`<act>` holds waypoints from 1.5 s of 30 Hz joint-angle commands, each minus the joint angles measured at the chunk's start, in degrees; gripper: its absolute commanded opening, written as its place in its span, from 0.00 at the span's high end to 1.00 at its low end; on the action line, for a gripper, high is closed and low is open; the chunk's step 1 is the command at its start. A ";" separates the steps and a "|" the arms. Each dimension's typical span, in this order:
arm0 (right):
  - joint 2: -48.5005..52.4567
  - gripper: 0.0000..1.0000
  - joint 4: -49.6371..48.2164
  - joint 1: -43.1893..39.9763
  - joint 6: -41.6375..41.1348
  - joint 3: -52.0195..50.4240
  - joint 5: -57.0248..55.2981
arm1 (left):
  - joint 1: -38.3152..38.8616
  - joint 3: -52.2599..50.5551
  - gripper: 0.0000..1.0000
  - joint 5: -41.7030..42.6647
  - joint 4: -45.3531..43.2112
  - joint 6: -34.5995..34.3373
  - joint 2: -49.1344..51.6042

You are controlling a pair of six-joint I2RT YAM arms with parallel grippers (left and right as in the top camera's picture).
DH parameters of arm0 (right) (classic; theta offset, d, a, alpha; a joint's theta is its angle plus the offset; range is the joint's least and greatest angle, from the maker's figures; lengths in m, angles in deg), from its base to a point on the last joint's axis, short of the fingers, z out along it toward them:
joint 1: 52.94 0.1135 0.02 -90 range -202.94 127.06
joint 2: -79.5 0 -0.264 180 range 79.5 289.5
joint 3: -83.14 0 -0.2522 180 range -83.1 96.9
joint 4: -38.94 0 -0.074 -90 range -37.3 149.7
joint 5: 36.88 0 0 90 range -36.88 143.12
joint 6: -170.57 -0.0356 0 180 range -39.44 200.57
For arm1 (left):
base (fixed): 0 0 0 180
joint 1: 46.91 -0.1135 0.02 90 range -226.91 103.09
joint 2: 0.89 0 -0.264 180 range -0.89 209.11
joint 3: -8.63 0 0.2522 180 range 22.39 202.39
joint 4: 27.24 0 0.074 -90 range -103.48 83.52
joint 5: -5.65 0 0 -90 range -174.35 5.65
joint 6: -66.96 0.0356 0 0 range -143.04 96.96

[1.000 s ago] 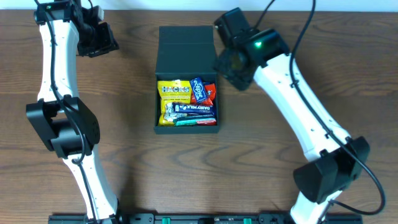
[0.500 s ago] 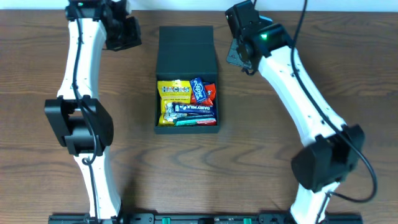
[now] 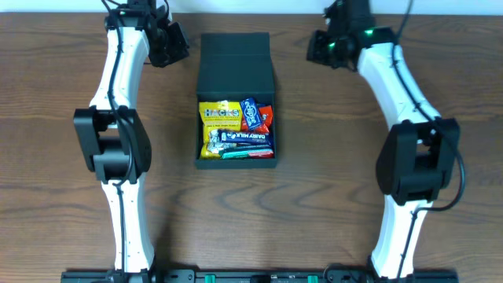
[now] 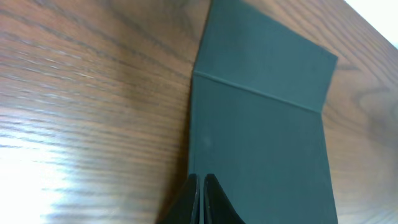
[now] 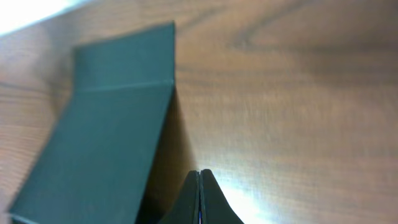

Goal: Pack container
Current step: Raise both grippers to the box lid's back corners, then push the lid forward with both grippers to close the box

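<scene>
Spreading under everything is the brown wood-grain counter (image 3: 314, 204). Two white-and-black arms rise along its sides, the left arm (image 3: 118, 102) and the right arm (image 3: 397, 86), both extended toward the far edge. Between them, on the middle of the counter, lies the container (image 3: 236, 63), a dark teal-black box with its flap lid laid back flat toward the far edge and its tray open upward. The tray holds snack packets: a yellow Hacks packet (image 3: 219, 116) at the left, a blue Dairy Milk bar (image 3: 250, 137) lying crosswise, a small blue packet (image 3: 251, 112) overlapping a red packet (image 3: 268, 118), and a green packet (image 3: 245, 155) against the near wall. The left hand (image 3: 169, 47) hangs just beside the lid's left edge, its fingers pressed together on nothing. The right hand (image 3: 322, 47) hangs near the lid's right side, apart from it, fingers likewise together and empty.
</scene>
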 commanded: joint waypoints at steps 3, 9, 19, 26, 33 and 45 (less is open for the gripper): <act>6.95 0.99 -2.03 -1.25 1.62 0.13 14.10 | -1.03 0.66 0.94 5.75 -1.46 -6.01 4.44; 11.96 0.99 -4.11 0.28 2.56 0.13 19.30 | -1.03 0.66 0.94 4.02 0.61 -6.03 5.46; 15.52 0.99 -7.08 0.70 1.44 0.13 23.28 | -0.66 0.66 0.94 5.57 2.75 -5.81 8.02; 17.00 0.99 -7.06 1.27 1.42 0.13 24.04 | -0.37 0.66 0.94 5.97 1.40 -6.27 8.26; 18.60 0.99 -7.26 2.21 1.66 0.13 29.44 | 0.98 0.66 0.94 6.36 1.64 -6.23 8.26; 18.93 0.99 -10.97 3.76 6.03 0.13 38.95 | 1.81 0.66 0.94 9.46 1.73 -1.31 8.26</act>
